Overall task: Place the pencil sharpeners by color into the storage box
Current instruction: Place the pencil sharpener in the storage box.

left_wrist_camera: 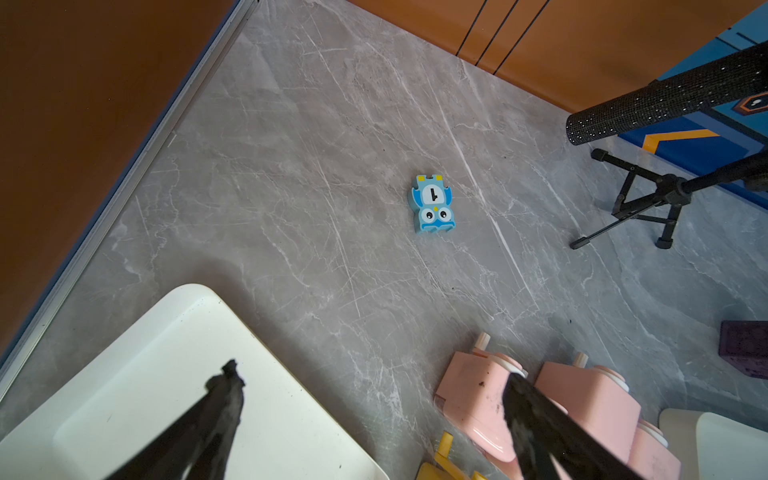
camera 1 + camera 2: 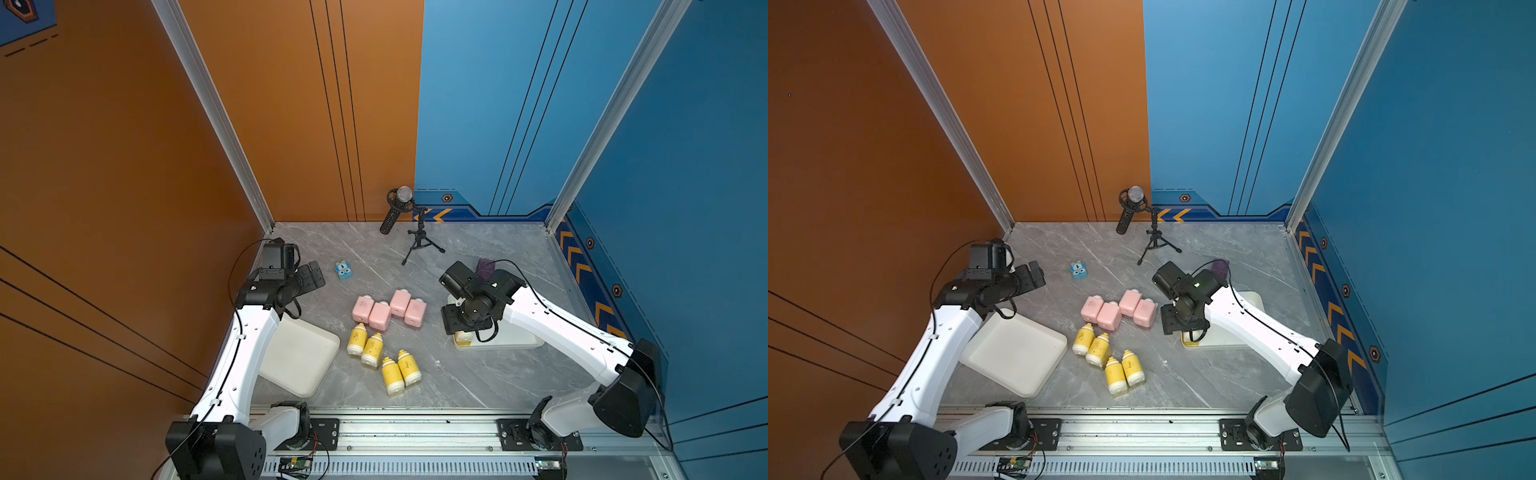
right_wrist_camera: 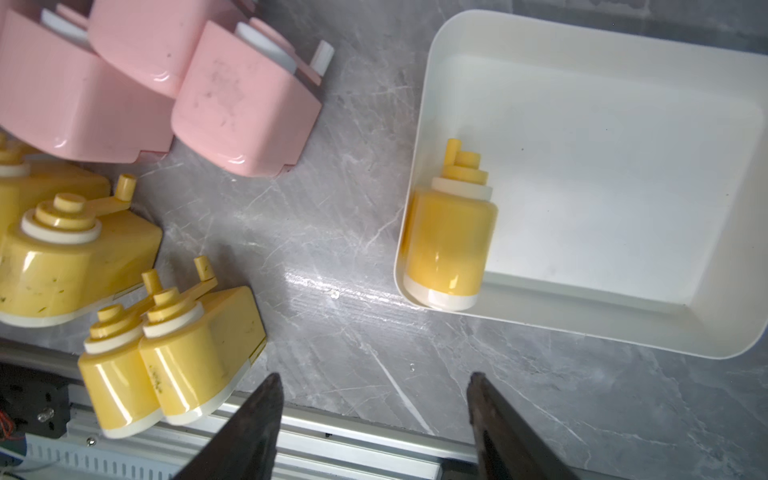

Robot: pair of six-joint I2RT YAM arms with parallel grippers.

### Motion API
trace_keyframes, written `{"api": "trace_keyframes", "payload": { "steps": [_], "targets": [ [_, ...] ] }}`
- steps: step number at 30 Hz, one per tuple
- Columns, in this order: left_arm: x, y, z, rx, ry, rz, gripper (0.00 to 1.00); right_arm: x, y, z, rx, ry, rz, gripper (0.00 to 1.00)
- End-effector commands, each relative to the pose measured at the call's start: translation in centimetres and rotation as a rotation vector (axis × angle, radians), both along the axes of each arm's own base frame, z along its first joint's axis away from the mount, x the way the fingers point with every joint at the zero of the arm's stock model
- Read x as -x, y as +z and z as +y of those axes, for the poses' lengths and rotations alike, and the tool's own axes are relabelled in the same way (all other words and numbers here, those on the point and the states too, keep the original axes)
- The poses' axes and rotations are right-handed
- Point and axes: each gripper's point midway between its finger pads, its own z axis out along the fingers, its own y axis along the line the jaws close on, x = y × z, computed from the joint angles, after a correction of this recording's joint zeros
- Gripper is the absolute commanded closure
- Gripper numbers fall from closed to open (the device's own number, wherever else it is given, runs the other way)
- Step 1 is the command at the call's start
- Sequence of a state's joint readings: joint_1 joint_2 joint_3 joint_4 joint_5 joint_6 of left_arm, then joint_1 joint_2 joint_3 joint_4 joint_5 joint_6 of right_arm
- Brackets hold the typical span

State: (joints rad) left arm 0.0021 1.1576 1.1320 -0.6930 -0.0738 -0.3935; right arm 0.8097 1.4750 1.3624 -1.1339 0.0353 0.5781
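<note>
Several pink pencil sharpeners [image 2: 388,309] lie clustered mid-table, also in the left wrist view [image 1: 473,395] and the right wrist view [image 3: 245,108]. Several yellow pencil sharpeners [image 2: 382,359] lie just in front of them on the table. One more yellow sharpener [image 3: 451,241] lies inside the right white storage box [image 3: 602,166], against its wall. A second white storage box [image 2: 299,357] sits empty at the left. My left gripper [image 1: 374,374] hovers open near the back left. My right gripper [image 3: 375,377] is open with nothing between its fingers, above the table beside the right box [image 2: 528,343].
A microphone [image 2: 404,194] on a small tripod [image 2: 420,245] stands at the back centre. A blue cube with cartoon eyes [image 2: 343,270] lies near my left gripper [image 2: 313,275]. A dark purple cube [image 2: 486,266] sits behind my right wrist. Walls close three sides; an aluminium rail [image 2: 415,432] runs along the front.
</note>
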Motion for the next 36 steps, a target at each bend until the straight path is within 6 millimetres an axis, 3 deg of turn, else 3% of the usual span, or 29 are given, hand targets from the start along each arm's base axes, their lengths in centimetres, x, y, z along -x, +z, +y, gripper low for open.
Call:
{"api": "trace_keyframes", "payload": {
  "steps": [1,6,13,23,36],
  "targets": [
    [0.4,-0.8,0.3,0.007,0.02,0.026,0.02,1.9,0.3,0.9,0.037,0.05,0.015,0.3],
    [0.4,-0.8,0.3,0.01,0.021,0.027,0.02,4.3,-1.8,4.4,0.068,0.135,0.047,0.32],
    [0.5,-0.9,0.5,0.006,0.026,0.028,0.02,5.5,-4.4,7.5,0.068,0.178,0.092,0.38],
    [0.5,-0.8,0.5,0.013,0.028,0.026,0.02,6.1,-4.8,9.4,0.053,0.205,0.114,0.39],
    [0.4,-0.9,0.7,0.024,0.034,0.026,0.02,6.8,-7.1,11.3,0.058,0.228,0.172,0.41]
  ]
}}
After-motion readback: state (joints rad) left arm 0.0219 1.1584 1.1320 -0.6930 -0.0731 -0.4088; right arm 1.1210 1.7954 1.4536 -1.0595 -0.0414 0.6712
